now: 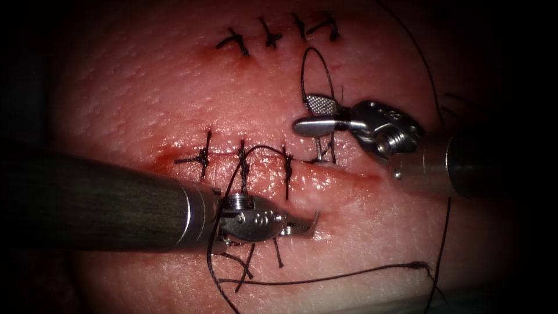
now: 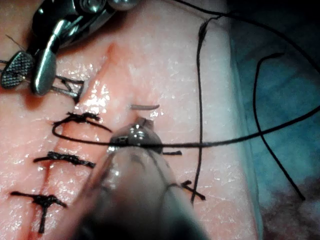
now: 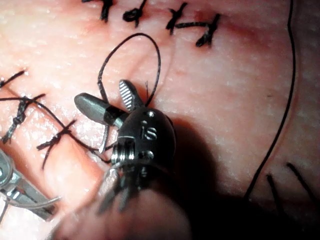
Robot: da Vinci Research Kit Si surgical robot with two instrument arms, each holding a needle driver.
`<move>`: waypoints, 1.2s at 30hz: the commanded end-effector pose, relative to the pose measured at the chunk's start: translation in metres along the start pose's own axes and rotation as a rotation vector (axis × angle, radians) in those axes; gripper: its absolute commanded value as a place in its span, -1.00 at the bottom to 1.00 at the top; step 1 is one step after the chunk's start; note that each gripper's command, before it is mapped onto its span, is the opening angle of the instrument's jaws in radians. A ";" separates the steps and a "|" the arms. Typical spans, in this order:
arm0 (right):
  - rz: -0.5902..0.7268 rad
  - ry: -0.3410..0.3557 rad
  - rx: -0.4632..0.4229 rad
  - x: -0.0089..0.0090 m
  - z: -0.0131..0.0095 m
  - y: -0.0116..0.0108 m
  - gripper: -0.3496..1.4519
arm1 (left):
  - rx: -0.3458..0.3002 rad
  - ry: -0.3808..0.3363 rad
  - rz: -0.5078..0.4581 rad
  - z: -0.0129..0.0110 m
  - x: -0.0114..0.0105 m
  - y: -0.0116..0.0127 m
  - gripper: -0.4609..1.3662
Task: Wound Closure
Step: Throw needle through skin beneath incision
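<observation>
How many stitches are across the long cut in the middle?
3 finished stitches cross the cut: left, middle, right. A fourth is unfinished beside the right tool. None look hidden.

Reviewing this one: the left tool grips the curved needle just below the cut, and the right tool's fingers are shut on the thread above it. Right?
Not quite. The right arm's silver needle driver has its fingers spread open around the dark thread loop, as the endoscope view shows. The left arm's silver needle driver does grip the thin curved metal needle just below the cut.
</observation>
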State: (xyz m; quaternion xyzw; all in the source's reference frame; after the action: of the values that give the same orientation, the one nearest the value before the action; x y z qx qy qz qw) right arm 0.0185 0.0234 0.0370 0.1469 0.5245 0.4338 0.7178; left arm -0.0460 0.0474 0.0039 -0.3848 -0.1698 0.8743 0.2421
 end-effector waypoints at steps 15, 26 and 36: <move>0.032 -0.107 0.017 -0.0007 0.0000 -0.0007 -1.00 | -0.001 0.000 0.000 0.0002 0.0000 0.0000 -0.88; 0.224 -0.283 0.090 -0.0027 -0.0012 -0.0042 -1.00 | -0.001 0.000 0.001 0.0002 -0.0001 -0.0001 -0.88; 0.314 -0.426 0.146 -0.0055 -0.0019 -0.0075 -1.00 | -0.001 0.000 0.007 0.0002 -0.0001 -0.0001 -0.88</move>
State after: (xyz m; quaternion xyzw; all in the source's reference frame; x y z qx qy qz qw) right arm 0.0199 0.0139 0.0346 0.3713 0.3598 0.4611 0.7211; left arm -0.0461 0.0475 0.0041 -0.3849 -0.1675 0.8755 0.2395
